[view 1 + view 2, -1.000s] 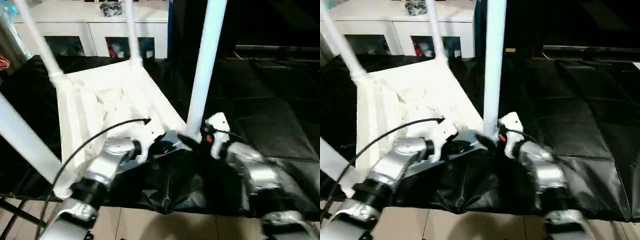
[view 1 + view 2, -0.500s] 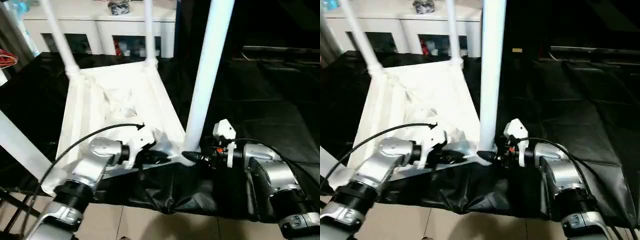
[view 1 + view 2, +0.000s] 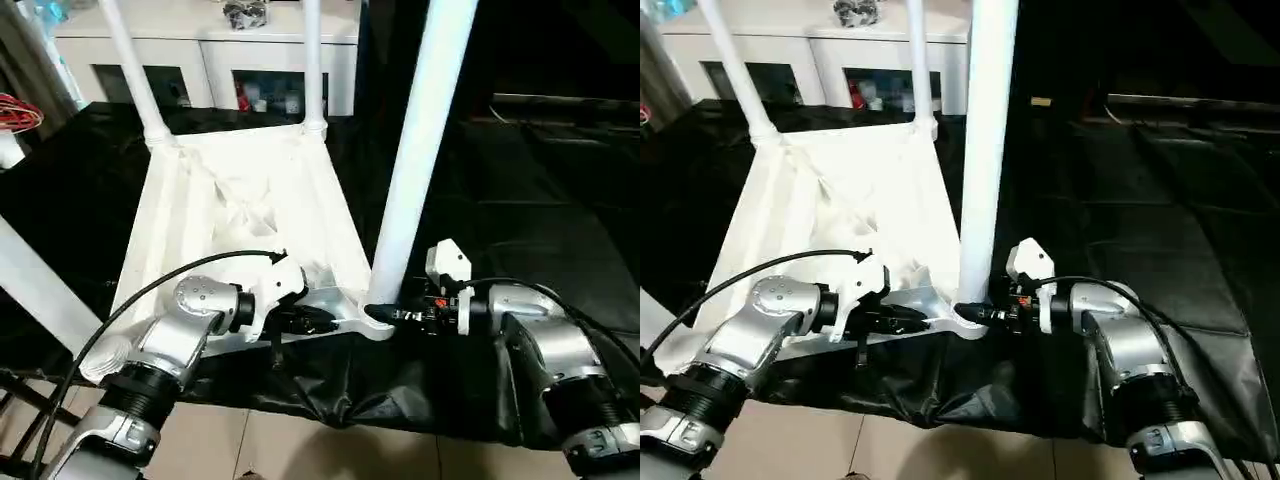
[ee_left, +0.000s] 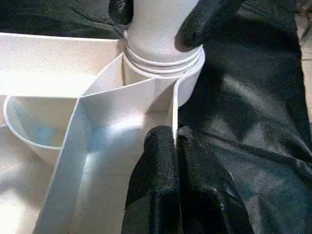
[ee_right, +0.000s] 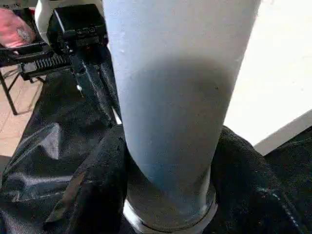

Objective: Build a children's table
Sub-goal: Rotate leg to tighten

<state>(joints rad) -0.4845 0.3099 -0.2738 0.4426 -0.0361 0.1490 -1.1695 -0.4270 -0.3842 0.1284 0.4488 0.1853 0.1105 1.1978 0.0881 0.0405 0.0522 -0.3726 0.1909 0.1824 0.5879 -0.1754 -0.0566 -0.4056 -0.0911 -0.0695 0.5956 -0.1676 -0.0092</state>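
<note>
Your right gripper [image 5: 168, 195] has its two black fingers [image 5: 95, 180] clamped around the base of the near white tubular leg [image 3: 420, 150], just above the round corner socket [image 4: 165, 58] it stands in. Your left gripper [image 4: 174, 146] is pinched together on a thin upright rib of the white plastic rectangular tabletop [image 3: 250, 200], right beside that same socket; the wall appears to sit between the pads, though the gap is hard to read. The tabletop lies upside down, ribbed underside up, on the black-draped table [image 3: 560, 230]. All four legs stand in its corners: two slim far legs [image 3: 135, 70] and another near leg [image 3: 40, 290] at your left. A white cabinet [image 3: 210, 45] stands behind.
</note>
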